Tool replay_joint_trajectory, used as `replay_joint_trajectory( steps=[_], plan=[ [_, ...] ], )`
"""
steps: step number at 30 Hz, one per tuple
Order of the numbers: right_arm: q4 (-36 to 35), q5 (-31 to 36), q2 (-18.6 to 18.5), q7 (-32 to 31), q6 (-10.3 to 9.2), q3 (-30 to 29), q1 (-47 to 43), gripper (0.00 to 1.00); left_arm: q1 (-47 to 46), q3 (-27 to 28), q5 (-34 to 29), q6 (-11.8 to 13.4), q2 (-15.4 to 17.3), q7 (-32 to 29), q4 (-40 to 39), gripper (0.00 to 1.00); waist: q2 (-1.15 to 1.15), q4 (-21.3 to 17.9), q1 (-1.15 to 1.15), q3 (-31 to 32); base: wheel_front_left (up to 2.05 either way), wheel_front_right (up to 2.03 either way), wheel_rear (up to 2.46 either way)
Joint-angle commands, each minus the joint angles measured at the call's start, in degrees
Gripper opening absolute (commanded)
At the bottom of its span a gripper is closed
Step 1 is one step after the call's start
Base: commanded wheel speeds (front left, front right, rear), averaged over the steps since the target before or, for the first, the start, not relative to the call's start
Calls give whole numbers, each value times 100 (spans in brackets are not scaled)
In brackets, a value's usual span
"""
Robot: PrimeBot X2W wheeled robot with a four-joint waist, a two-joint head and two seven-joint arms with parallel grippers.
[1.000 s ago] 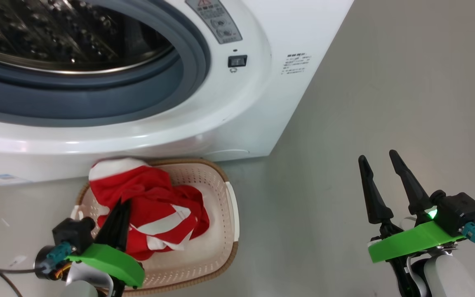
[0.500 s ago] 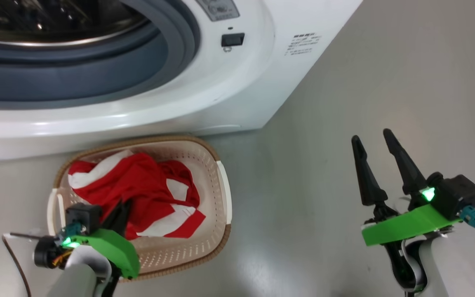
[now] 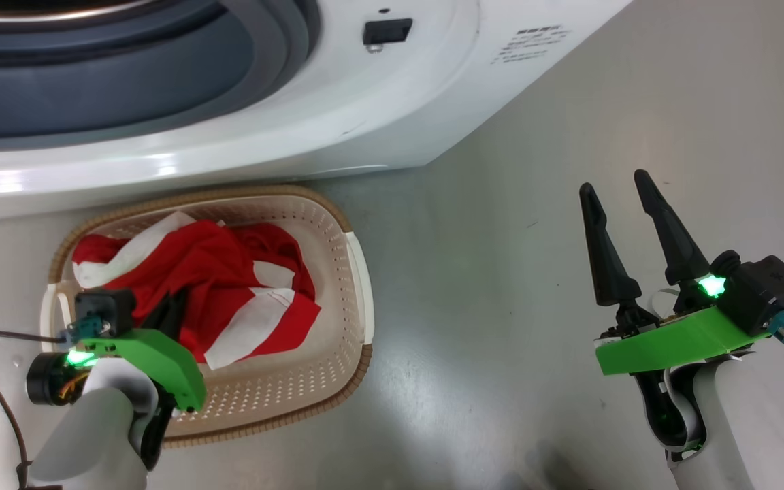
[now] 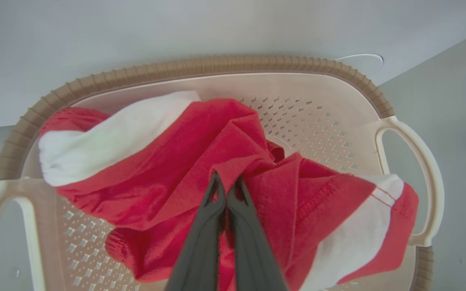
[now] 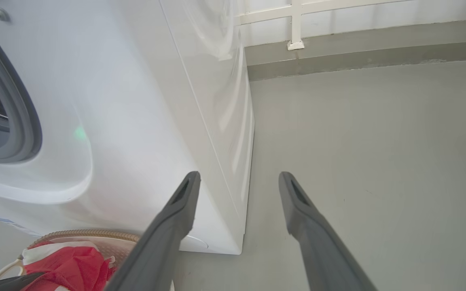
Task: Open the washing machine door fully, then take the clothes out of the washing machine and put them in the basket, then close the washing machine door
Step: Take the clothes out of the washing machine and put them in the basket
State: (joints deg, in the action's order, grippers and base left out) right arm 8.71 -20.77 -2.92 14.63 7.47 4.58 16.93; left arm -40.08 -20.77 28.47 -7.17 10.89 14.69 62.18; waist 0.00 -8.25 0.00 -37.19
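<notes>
The clothes (image 3: 229, 286) lie bunched in the basket (image 3: 359, 272), red with white bands, at about 8 o'clock in my head view. The basket sits against the foot of the washing machine (image 3: 229, 156), which spans 10 to 1 o'clock. My left gripper (image 3: 169, 312) is down in the pile with its fingers pressed together. My right gripper (image 3: 613, 182) hangs over bare floor (image 3: 501, 272) at 4 o'clock, fingers spread wide and holding nothing.

I judge that I am at the end of the unloading step: the load is in the basket but not yet let go. The next move calls for parting my left fingers and lifting straight out, so the cloth does not trail up with me. After that comes the washing machine door.

My left wrist view adds what the head view hides: the fingertips are pinched on a raised fold of red fabric (image 4: 200, 161), which peaks towards 12 o'clock. My right wrist view gives the machine's side panel (image 5: 200, 101), the wall (image 5: 338, 12) beyond at 1 o'clock and the basket's corner at 7 o'clock.
</notes>
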Motion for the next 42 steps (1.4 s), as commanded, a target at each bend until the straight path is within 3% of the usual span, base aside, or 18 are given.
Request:
replay_joint_trajectory(
  steps=[1,2,6,7,9,25,42],
  plan=[
    [-144,-34,4,37,2,117,-36,100,2,69,84,-32,198,30,24,9,0,4,0,-51,0,0,0],
    [-143,-31,4,37,2,115,-33,100,-23,38,123,-32,200,30,53,14,0,6,0,-55,0,0,0],
    [-132,-14,4,37,2,97,-14,100,-86,-54,279,-32,215,30,118,60,0,19,0,-35,0,0,0],
    [-132,-14,4,37,2,97,-14,100,-86,-54,279,-32,215,30,118,60,0,19,0,-35,0,0,0],
    [-124,-12,4,37,2,89,-6,100,-91,-92,342,-32,221,30,113,100,0,32,0,-11,0,0,0],
    [20,9,4,37,2,54,-86,100,190,13,452,-32,274,30,-417,100,0,193,0,511,0,0,0],
    [238,134,2,37,2,-77,-565,100,1243,1372,-508,-32,98,30,-1981,100,0,428,0,1729,0,0,0]
  ],
)
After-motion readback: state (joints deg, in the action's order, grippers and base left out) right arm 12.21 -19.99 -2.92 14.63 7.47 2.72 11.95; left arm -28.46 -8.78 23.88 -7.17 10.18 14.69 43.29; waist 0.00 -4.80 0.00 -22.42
